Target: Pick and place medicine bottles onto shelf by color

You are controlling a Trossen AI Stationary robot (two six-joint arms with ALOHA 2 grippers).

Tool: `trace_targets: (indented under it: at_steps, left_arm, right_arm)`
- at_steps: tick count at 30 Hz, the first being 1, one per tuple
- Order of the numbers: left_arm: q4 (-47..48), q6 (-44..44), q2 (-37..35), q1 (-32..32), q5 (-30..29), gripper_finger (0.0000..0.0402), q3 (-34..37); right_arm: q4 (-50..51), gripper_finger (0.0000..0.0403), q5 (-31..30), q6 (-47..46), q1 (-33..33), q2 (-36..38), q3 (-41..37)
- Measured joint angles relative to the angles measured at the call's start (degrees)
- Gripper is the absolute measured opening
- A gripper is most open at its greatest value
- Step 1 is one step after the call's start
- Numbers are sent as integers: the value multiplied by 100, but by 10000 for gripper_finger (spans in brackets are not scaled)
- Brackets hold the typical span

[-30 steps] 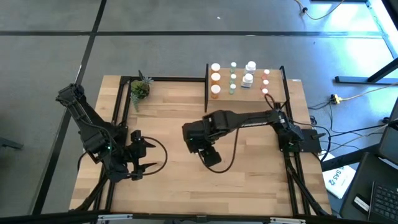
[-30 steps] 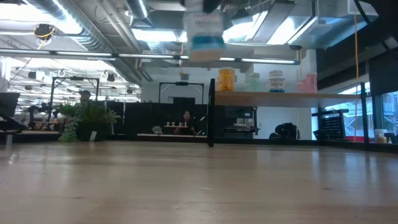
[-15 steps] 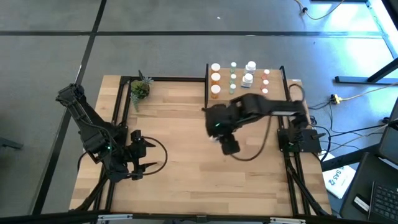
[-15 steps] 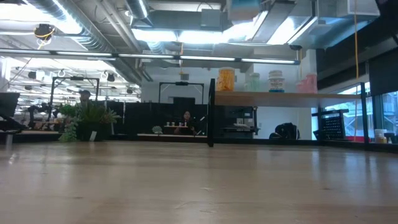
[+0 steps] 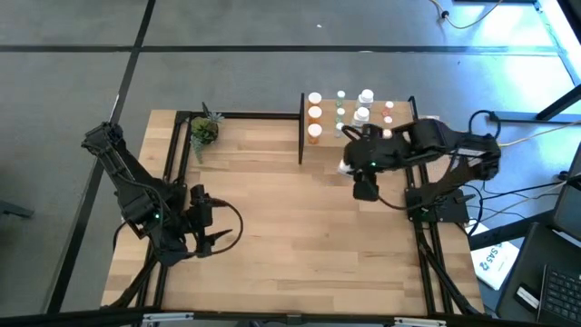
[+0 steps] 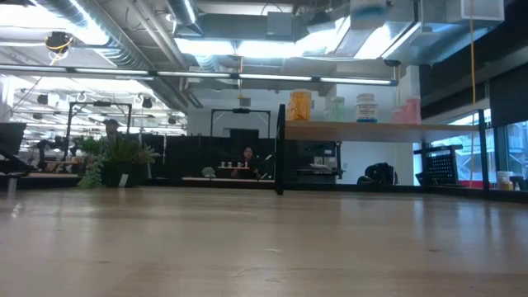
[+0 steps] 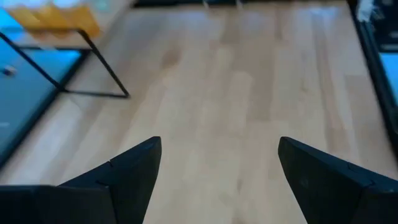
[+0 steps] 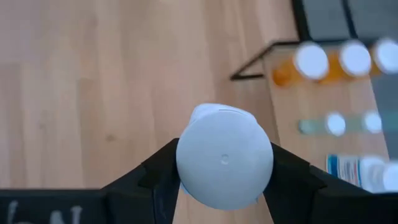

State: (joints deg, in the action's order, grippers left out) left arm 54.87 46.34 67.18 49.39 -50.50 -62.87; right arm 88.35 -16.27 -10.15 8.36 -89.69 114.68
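My right gripper (image 5: 352, 165) is shut on a white bottle with a white cap (image 8: 224, 155), above the table just in front of the shelf (image 5: 374, 134). The shelf is a light-wood board on a black frame at the far right. On it stand orange (image 5: 314, 113), green (image 5: 339, 114), white (image 5: 363, 107) and pinkish (image 5: 388, 114) bottles in rows by color. In the low view they stand on the raised board (image 6: 371, 130). My left gripper (image 5: 216, 225) is open and empty high over the table's left; it also shows in its wrist view (image 7: 217, 149). My right gripper pinches the white bottle between its two fingers (image 8: 155, 177), one on each side at the cap end (image 8: 185, 167). The fingers come from above, pointing down. The bottle stands upright in the hold, cap up, lifted clear of the table.
A small green potted plant (image 5: 203, 130) stands at the table's far left. The shelf's black frame posts (image 5: 301, 127) rise at its sides. Bare wooden tabletop (image 5: 290, 236) lies between the two arms. Cables and floor lie beyond the right edge.
My right gripper has carried the white bottle from the table's middle toward the right and far edges, up to the front of the shelf, keeping it shut in the fingers and clear of the table.
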Motion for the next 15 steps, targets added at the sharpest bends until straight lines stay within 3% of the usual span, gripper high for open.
trace_targets:
  at_steps: [4, 8, 15]
  left_arm:
    - [-4, -39, 0, -6, -428, 318, 0]
    - [-4, -43, 0, -149, -448, 318, 0]
    - [-2, -53, 0, -585, -959, 318, 2]
  right_arm:
    - [-346, 190, -300, -347, -43, 674, -1092]
    - [-840, 188, -317, -289, -280, 1271, -1992]
    - [-1630, 191, -166, 58, -934, 1803, -2919]
